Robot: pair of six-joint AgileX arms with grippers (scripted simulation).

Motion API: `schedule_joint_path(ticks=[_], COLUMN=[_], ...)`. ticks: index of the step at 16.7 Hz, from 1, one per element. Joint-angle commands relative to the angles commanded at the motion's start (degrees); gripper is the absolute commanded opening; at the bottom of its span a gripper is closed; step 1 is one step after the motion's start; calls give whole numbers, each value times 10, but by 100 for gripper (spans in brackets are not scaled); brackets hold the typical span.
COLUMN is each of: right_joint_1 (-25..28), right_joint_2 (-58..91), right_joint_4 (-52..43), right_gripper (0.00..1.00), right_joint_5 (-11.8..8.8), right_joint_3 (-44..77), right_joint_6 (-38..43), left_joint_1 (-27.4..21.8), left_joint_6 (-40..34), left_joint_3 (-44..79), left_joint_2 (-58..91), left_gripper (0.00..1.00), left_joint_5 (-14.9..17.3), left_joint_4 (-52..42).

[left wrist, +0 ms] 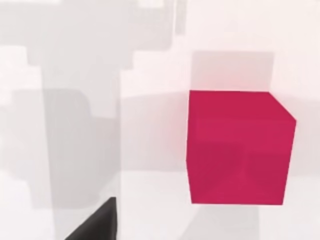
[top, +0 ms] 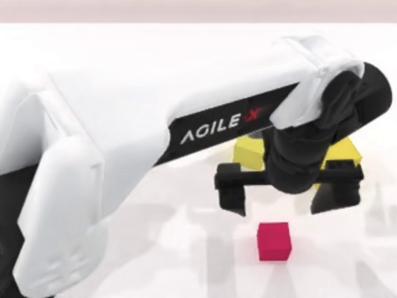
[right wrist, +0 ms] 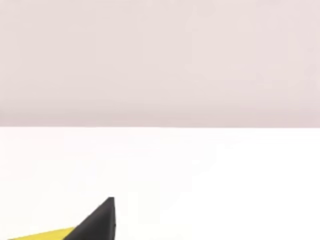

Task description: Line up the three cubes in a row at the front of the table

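Observation:
A small magenta-red cube point(top: 274, 241) point(left wrist: 240, 147) rests on the white table point(top: 155, 248) near the front, right of the middle. My left gripper point(top: 284, 197) hovers just behind it, open, with nothing between its dark fingers point(top: 231, 195). Behind the gripper, two yellow cubes point(top: 247, 154) point(top: 345, 153) are partly hidden by the left wrist, so I cannot compare their sizes. My right gripper point(right wrist: 142, 220) is out of the top view. Its wrist view shows one dark fingertip point(right wrist: 102, 220) set far off centre and a yellow sliver point(right wrist: 40, 235) beside it.
The left arm's white body point(top: 93, 161) stretches across the table from the left and covers much of it. A pale wall point(right wrist: 160, 60) stands beyond the table's far edge.

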Motion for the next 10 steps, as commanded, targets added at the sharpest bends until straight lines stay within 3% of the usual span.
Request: schedule_joint_path(ticks=[5, 10], right_joint_1=[27, 81], right_joint_2=[87, 322], right_joint_4=[-60, -206], right_gripper=[100, 100], right_joint_5=[-2, -1], right_joint_3=[88, 321], right_joint_6=[-28, -94], left_joint_1=[47, 156], left_joint_6=[16, 67], left_joint_3=[-79, -272], left_joint_2=[-83, -305], left_gripper=[100, 100], left_joint_5=[-5, -9], left_joint_4=[54, 175])
